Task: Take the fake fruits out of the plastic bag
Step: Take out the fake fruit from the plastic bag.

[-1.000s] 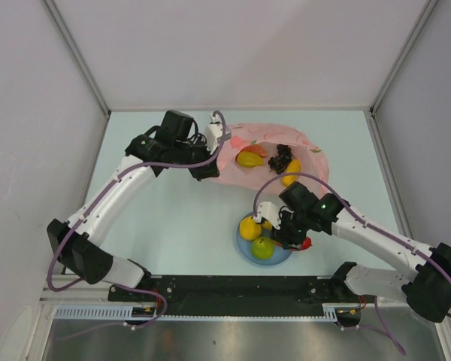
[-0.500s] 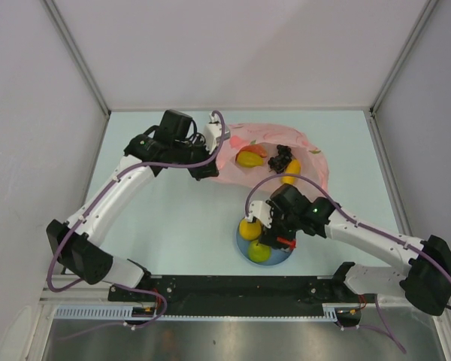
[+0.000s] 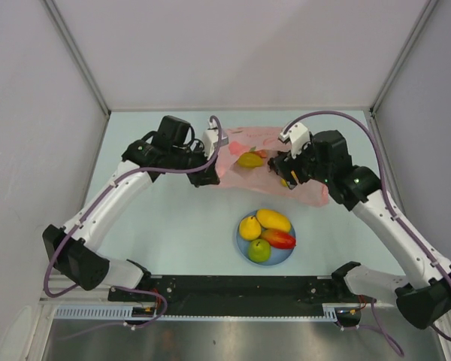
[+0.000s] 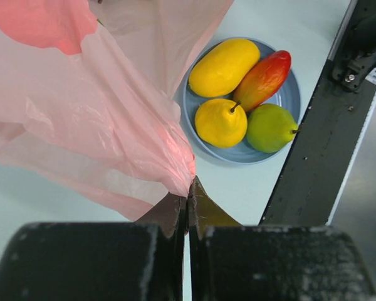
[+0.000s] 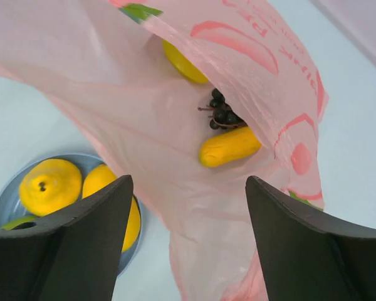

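The pink plastic bag [image 3: 244, 143] lies at the back of the table with its mouth held up. My left gripper [image 4: 189, 188] is shut on a pinch of the bag's edge [image 4: 175, 157]; from above it [image 3: 208, 174] sits at the bag's left side. My right gripper [image 5: 188, 182] hangs open over the bag [image 5: 194, 207], empty; from above it [image 3: 283, 173] is at the bag's right part. Inside the bag lie a dark grape bunch [image 5: 222, 115], a long yellow fruit [image 5: 230, 146] and another yellow fruit [image 5: 182, 63]. Several fake fruits rest on the blue plate [image 3: 240, 242]: yellow pear [image 3: 249, 227], yellow mango [image 3: 273, 219], red mango [image 3: 279, 238], green fruit [image 3: 259, 250].
The blue plate [image 4: 288, 106] stands between the arms near the front, just in front of the black base rail [image 3: 248, 289]. Grey walls close the table on three sides.
My right gripper has left the plate and swung back and up to the bag, standing open. A red mango now lies on the plate. The left gripper keeps its hold.
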`<move>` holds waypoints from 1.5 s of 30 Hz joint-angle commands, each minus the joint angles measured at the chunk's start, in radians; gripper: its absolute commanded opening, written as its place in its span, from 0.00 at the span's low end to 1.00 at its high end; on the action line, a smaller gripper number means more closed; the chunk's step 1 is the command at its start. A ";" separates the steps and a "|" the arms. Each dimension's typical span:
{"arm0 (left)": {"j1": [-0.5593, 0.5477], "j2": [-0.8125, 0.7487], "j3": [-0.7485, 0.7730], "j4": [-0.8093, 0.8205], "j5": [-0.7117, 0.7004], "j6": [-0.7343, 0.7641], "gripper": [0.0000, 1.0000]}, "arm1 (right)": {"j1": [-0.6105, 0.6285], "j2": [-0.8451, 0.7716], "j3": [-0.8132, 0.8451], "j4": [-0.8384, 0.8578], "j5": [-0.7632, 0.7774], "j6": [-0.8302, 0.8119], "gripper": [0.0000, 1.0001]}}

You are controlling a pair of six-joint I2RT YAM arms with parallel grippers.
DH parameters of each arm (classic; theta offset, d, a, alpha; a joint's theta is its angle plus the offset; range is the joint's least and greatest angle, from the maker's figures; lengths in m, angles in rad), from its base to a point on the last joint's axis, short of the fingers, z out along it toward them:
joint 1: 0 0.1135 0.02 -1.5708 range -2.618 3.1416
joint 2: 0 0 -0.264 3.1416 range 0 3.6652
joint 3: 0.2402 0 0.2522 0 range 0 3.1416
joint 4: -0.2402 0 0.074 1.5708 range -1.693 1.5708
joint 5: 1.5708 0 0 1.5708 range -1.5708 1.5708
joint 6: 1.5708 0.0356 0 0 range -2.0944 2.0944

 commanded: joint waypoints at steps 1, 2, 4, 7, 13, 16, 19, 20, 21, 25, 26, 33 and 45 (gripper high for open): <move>-0.001 -0.040 0.060 0.025 0.101 -0.042 0.01 | -0.031 0.106 0.002 0.047 0.004 0.011 0.75; -0.001 -0.037 0.070 0.016 0.127 -0.029 0.01 | -0.028 0.143 0.002 0.055 0.018 -0.004 0.71; -0.009 -0.035 0.077 0.007 0.178 -0.011 0.03 | -0.031 0.178 0.002 0.081 0.070 -0.006 0.66; -0.018 -0.035 0.059 0.022 0.170 -0.020 0.03 | -0.043 0.211 0.003 0.136 0.113 0.005 0.57; -0.035 -0.012 0.070 0.036 0.161 -0.043 0.03 | -0.066 0.313 -0.007 0.130 0.106 0.167 0.58; -0.041 0.004 0.064 0.039 0.156 -0.043 0.03 | -0.126 0.390 -0.009 0.166 0.145 0.247 0.73; -0.044 0.018 0.051 0.041 0.161 -0.043 0.03 | -0.222 0.482 0.002 0.161 0.104 0.368 0.77; -0.046 0.021 0.050 0.036 0.167 -0.040 0.03 | -0.245 0.504 0.003 0.160 0.084 0.430 0.78; -0.047 0.027 0.050 0.033 0.175 -0.037 0.03 | -0.270 0.519 0.003 0.163 0.054 0.452 0.78; -0.055 0.040 0.041 0.024 0.175 -0.026 0.04 | -0.333 0.611 0.045 0.181 0.012 0.472 0.78; -0.055 0.041 0.036 0.024 0.172 -0.026 0.03 | -0.337 0.628 0.072 0.182 0.003 0.480 0.77; -0.058 0.054 0.015 0.027 0.170 -0.032 0.03 | -0.321 0.705 0.178 0.176 -0.031 0.498 0.66; -0.061 0.061 0.016 0.039 0.162 -0.042 0.02 | -0.103 0.554 0.134 0.141 0.129 0.526 0.62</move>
